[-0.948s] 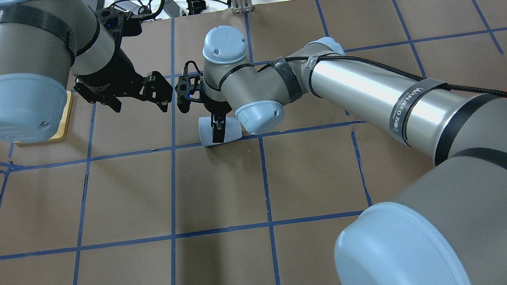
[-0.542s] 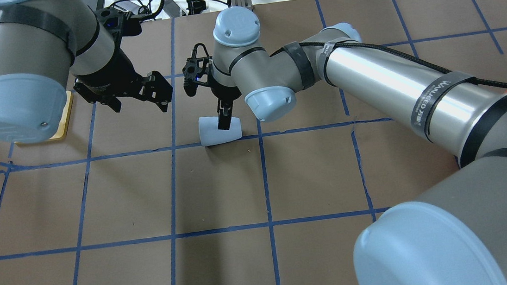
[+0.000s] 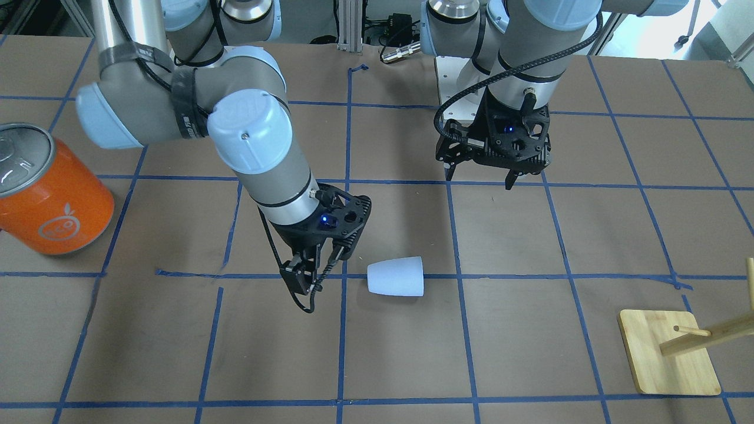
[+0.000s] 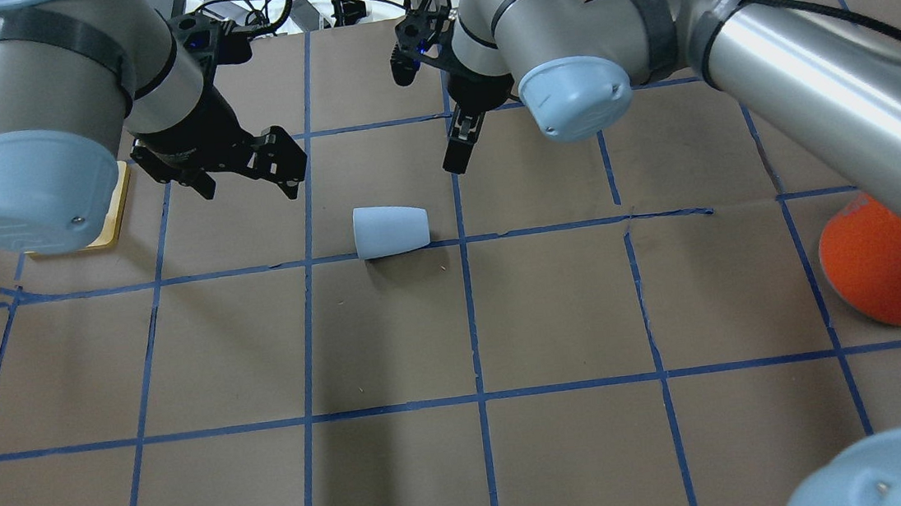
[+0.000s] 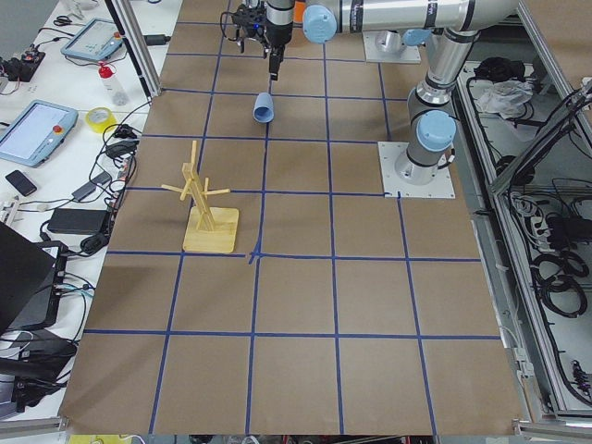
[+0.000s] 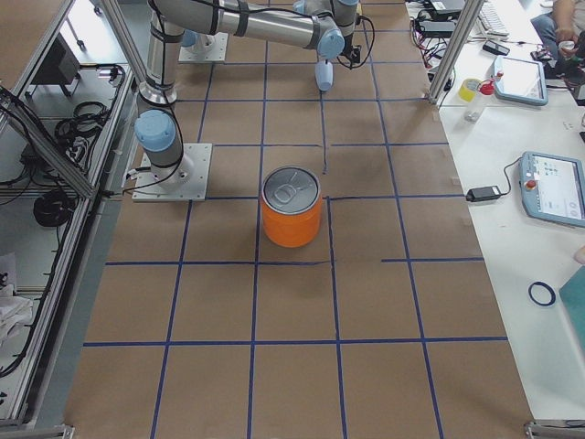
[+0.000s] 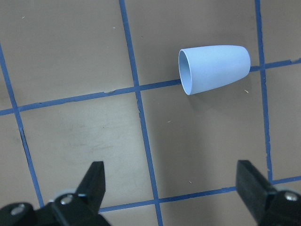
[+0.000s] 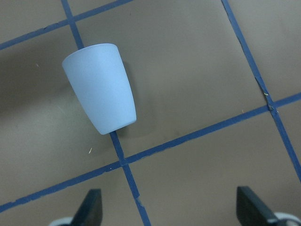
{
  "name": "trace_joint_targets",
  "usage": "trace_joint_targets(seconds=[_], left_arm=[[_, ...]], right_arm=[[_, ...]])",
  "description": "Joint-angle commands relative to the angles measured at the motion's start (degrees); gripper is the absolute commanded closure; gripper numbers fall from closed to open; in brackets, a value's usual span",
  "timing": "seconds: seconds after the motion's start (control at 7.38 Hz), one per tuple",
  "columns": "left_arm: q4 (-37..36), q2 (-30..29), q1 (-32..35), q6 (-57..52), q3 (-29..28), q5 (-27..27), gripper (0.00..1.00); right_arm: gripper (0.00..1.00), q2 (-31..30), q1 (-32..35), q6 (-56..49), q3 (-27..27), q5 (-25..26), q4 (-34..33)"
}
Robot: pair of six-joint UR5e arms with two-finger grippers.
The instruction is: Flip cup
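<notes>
Brown-papered counter, blue tape grid. Cup lies on its side across a tape line, rim toward my left hand, which hangs open and empty, well apart. My right hand, also open and empty, hovers near the cup's base. Best approach, I judge: descend square across mid-body, close gently, lift clear, then rotate it upright.

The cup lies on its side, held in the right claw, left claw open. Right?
Not held: the right claw is open and clear of the cup, per the overhead exterior view. The cup does lie on its side; left claw open.
</notes>
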State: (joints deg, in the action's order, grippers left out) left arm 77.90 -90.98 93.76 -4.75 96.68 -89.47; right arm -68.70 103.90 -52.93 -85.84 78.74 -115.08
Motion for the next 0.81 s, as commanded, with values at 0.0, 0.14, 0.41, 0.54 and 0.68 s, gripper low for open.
trace_joint_targets(seconds=[0.0, 0.14, 0.41, 0.54, 0.68], left_arm=[[0.06, -0.07, 0.02, 0.0, 0.09, 0.0, 0.0], [0.06, -0.07, 0.02, 0.0, 0.09, 0.0, 0.0], [0.06, -0.16, 0.02, 0.0, 0.18, 0.0, 0.0], [0.06, -0.16, 0.02, 0.0, 0.26, 0.0, 0.0], [0.06, -0.16, -0.07, -0.09, 0.26, 0.09, 0.0]], right_arm=[[0.0, -6.24, -3.43, 4.56, -0.03, 4.11, 8.08], [0.0, -8.88, -5.62, 7.11, -0.03, 4.66, 9.86], [0.0, -17.65, -9.75, 11.08, -0.03, 6.94, 20.27], [0.0, -20.3, -12.3, 17.01, -0.03, 6.86, 22.59], [0.0, -22.33, -12.58, 28.47, 0.31, 7.21, 21.75]])
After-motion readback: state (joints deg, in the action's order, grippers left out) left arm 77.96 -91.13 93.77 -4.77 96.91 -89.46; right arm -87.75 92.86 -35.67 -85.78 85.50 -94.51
